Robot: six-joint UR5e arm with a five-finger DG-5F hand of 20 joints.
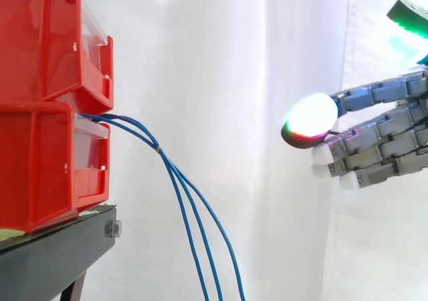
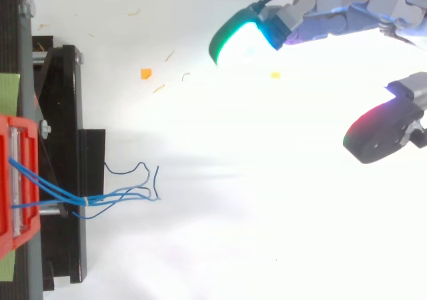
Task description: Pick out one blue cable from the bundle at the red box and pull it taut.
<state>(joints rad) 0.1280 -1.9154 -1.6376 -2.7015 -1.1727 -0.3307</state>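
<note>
Several thin blue cables (image 1: pixel 194 207) come out of the front of the lower red bin (image 1: pixel 47 160), are tied together near the bin and hang down past the stand. From above, the blue cables (image 2: pixel 107 197) fan out from the red bin (image 2: pixel 17 180) toward the right. My hand (image 1: pixel 381 130) is at the right, well apart from the cables, with its fingers extended toward them and nothing held. In the top view the hand (image 2: pixel 347 13) stands open, with a wide gap between the upper fingers and the thumb below.
Two red bins are stacked, the upper red bin (image 1: pixel 50 40) above the lower one, on a black stand (image 1: pixel 60 247). A white curtain (image 1: pixel 221 80) hangs behind. Small orange scraps (image 2: pixel 145 74) lie on the white floor.
</note>
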